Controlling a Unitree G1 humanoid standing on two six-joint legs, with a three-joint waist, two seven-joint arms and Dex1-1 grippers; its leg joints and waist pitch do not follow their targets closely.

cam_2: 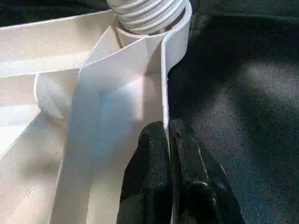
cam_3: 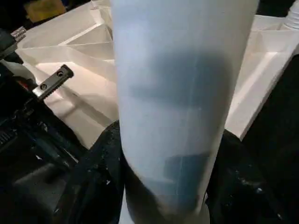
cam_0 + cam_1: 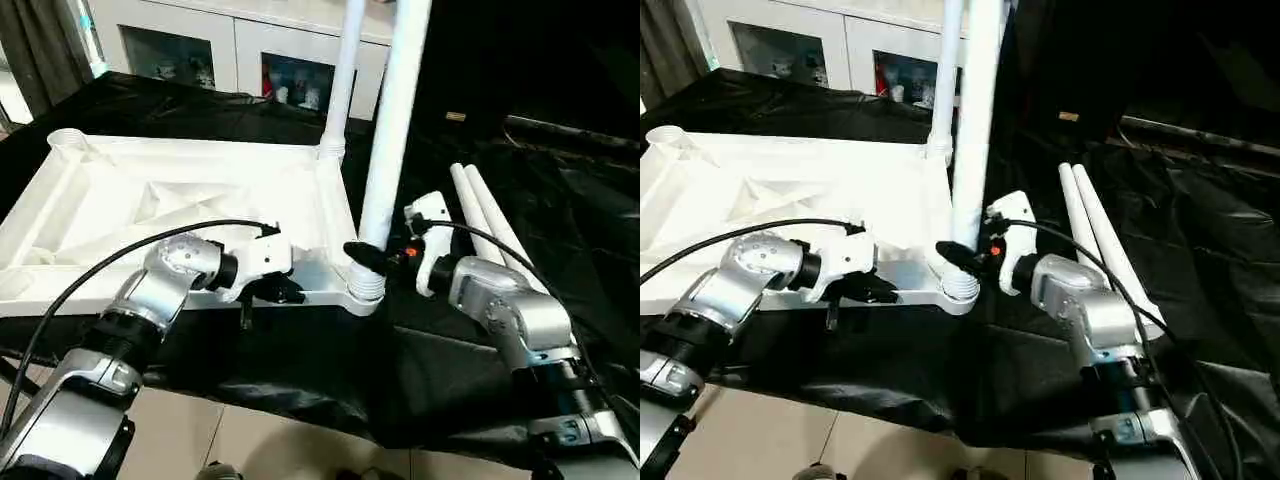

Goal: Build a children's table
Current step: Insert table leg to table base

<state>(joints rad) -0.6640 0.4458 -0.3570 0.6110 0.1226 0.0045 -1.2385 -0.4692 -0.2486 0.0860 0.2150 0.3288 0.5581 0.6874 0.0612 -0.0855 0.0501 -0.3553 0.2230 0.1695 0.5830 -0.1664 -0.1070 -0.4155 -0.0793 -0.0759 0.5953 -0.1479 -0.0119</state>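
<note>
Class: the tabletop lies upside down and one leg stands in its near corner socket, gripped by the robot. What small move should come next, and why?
Probably twist the leg further into the near corner socket: its ribbed collar still shows above the rim. The right gripper clasps it low, while the left gripper pinches the tabletop edge steady.

You see two silver forearms of ribbed, rounded metal segments, each ending in a white wrist housing. Your left gripper [image 3: 283, 290] and right gripper [image 3: 362, 257] have glossy black fingers. A black cable loops to each wrist; an orange-red mark sits on the right housing.
</note>
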